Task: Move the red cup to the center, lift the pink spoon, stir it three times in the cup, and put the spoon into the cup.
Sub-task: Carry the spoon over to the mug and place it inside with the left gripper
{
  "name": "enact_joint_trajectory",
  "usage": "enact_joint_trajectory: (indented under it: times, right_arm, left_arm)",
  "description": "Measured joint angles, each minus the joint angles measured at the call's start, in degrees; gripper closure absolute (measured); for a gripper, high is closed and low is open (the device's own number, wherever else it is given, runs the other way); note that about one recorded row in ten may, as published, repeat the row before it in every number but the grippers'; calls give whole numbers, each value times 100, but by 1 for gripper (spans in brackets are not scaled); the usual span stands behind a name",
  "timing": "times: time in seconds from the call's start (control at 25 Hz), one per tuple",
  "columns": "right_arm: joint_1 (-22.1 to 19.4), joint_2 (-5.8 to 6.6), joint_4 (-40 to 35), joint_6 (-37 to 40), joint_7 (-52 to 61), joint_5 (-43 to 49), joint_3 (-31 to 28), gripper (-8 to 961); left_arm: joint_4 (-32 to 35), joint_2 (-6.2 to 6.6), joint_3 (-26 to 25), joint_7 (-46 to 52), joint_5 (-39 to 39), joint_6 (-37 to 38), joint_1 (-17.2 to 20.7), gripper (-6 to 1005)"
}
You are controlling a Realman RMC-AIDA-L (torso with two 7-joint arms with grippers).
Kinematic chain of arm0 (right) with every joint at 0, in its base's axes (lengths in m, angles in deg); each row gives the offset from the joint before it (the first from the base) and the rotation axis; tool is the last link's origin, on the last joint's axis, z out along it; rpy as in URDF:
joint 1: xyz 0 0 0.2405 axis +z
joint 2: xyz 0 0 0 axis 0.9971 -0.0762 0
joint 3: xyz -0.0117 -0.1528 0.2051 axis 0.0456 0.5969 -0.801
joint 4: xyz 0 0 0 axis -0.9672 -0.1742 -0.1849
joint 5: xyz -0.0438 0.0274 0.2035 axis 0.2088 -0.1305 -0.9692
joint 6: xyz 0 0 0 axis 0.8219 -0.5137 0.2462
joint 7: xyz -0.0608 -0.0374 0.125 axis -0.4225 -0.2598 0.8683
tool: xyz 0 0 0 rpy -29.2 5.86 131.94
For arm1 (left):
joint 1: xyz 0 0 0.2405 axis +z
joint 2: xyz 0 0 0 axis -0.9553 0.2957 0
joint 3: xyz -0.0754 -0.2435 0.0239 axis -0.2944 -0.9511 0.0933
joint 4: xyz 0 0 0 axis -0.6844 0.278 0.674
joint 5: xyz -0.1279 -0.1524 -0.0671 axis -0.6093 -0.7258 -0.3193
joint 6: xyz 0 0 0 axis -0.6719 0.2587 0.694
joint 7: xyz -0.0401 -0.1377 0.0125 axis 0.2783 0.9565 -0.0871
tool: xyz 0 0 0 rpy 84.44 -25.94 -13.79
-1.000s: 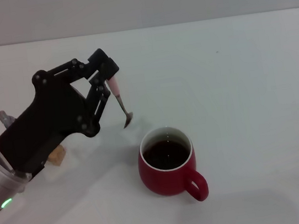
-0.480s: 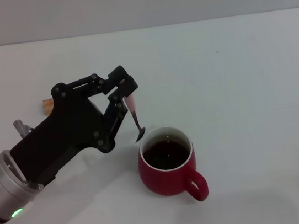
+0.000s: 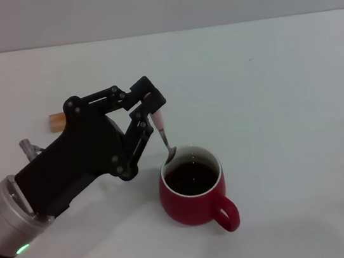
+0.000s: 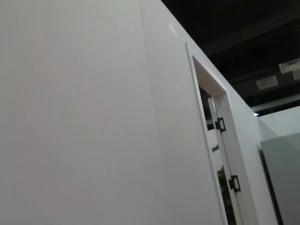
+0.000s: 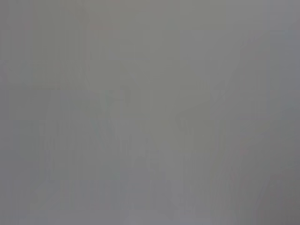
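Observation:
The red cup (image 3: pixel 194 193) stands on the white table (image 3: pixel 283 100) in the head view, handle toward the front right, dark inside. My left gripper (image 3: pixel 152 111) is shut on the pink spoon (image 3: pixel 161 128) by its handle. The spoon hangs nearly upright with its metal bowl at the cup's left rim. The left wrist view shows only a wall and a doorway. The right gripper is out of view; the right wrist view shows only plain grey.
A tan wooden block (image 3: pixel 56 122) lies on the table behind my left arm. The table's back edge runs across the top of the head view.
My left gripper has carried the spoon right and toward the cup. The spoon's bowl went from the air left of the cup to the cup's left rim.

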Motion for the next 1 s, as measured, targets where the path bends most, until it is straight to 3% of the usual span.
enact_joint_trajectory:
  times: [1.0]
  right_arm:
    - [0, 0, 8, 45, 0, 24, 7, 575]
  left_arm:
    - [-791, -264, -21, -90, 190, -22, -364, 871]
